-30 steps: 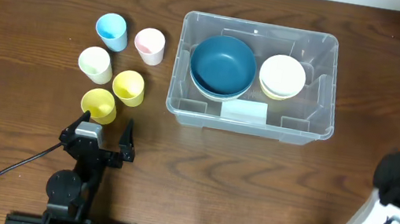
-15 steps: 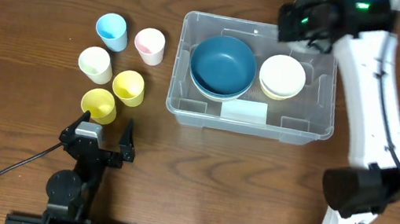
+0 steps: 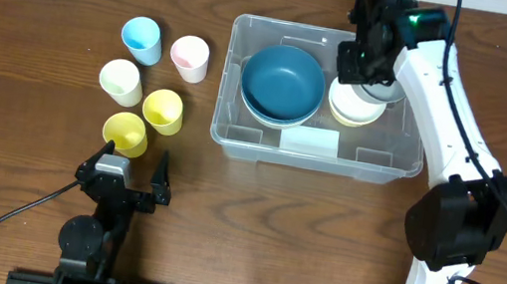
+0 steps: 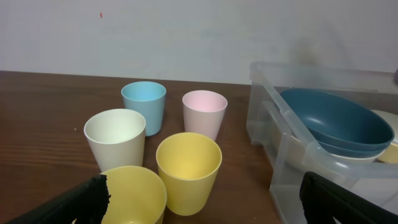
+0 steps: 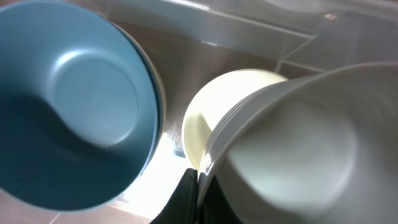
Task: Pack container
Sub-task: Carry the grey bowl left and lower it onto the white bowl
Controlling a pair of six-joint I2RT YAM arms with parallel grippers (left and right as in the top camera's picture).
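White bowl [image 5: 292, 149] pinched at rim by clamped right gripper [image 5: 193, 186], held over cream bowl [image 5: 208, 109] in container [image 3: 230, 108]. Left gripper [image 3: 131, 166] spread wide, empty. Nesting judged underway; lowering, then release, required next.

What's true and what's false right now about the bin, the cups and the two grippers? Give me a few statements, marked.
1. Five cups stand on the table, outside the bin. True.
2. The left gripper is shut on a yellow cup. False: it is open and holds nothing, sitting just short of the cups.
3. The right gripper grips a white bowl by its rim, over the bin. True.
4. The bin has nothing in it. False: a blue bowl and a pale yellow bowl sit inside.
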